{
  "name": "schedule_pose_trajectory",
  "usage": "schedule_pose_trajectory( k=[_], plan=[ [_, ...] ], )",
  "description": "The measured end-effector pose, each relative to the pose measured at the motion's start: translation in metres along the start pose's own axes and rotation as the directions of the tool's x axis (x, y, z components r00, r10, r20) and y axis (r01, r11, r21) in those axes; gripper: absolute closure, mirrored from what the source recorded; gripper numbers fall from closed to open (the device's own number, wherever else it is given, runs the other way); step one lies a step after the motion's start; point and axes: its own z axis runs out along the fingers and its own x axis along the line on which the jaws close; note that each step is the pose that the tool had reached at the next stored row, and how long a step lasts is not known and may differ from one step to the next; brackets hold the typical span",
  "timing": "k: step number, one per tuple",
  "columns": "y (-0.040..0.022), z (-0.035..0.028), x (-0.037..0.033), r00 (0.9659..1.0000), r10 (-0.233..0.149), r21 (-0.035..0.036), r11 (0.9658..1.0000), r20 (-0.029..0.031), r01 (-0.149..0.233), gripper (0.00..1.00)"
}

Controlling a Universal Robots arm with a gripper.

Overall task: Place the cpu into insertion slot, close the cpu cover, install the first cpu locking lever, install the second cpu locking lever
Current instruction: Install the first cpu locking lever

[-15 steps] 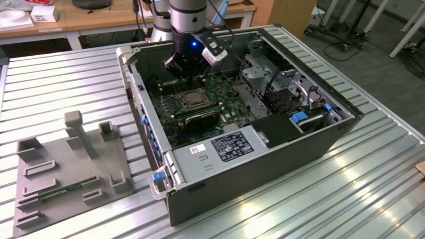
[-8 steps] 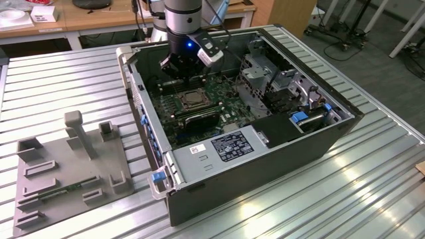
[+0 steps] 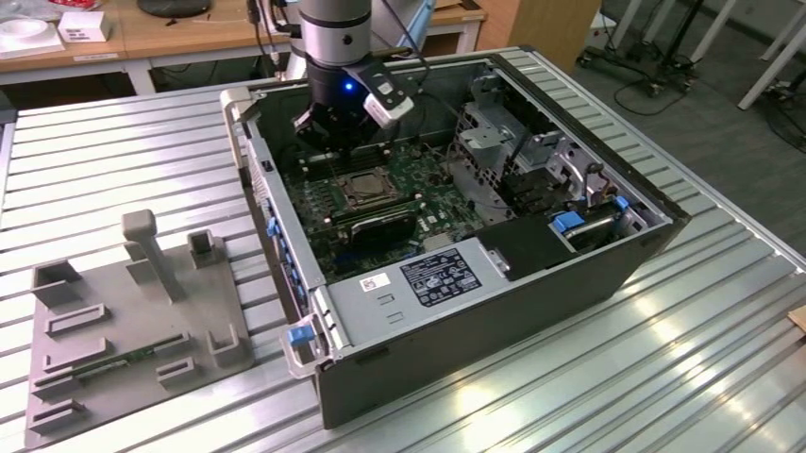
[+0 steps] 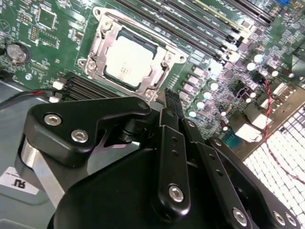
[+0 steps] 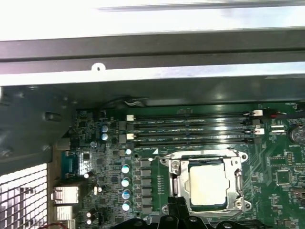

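The cpu, a pale silver square, lies flat in the insertion slot on the green motherboard inside the open computer case. The silvery cpu cover lies down around it, and the chip shows through its window. Thin metal lever rods run along the socket's sides. My gripper hovers just above the board beside one edge of the socket. Its black fingers are shut together with nothing between them.
Long black memory slots run beside the socket. The case walls surround the board, with a power supply and a drive cage inside. A grey fixture plate sits on the metal table at the exterior view's left.
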Motion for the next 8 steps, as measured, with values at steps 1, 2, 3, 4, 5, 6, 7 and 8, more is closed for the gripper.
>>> schedule_pose_trajectory(
  k=[1,2,3,4,5,6,7,8],
  plan=[
    [0.0,0.0,0.0005,1.0,0.0,0.0,1.0,0.0003,0.0,0.89],
    [0.0,0.0,0.0006,1.0,0.0,-0.0001,1.0,0.0003,0.0,0.89],
    [0.0,0.0,0.0006,1.0,0.0,0.0,1.0,0.0002,0.0,0.89],
    [0.0,0.0,0.0007,1.0,0.0,0.0,1.0,0.0003,0.0,0.89],
    [0.0,0.0,0.0007,1.0,0.0,-0.0001,1.0,0.0003,0.0,0.89],
    [0.0,0.0,0.0008,1.0,0.0,-0.0003,1.0,0.0003,0.0,0.89],
    [-0.0002,-0.0001,0.0009,1.0,0.0,-0.0049,1.0,0.0001,0.0,0.89],
    [-0.0002,-0.0001,0.0008,1.0,0.001,-0.0138,0.9999,-0.0004,-0.001,0.89]
  ],
)
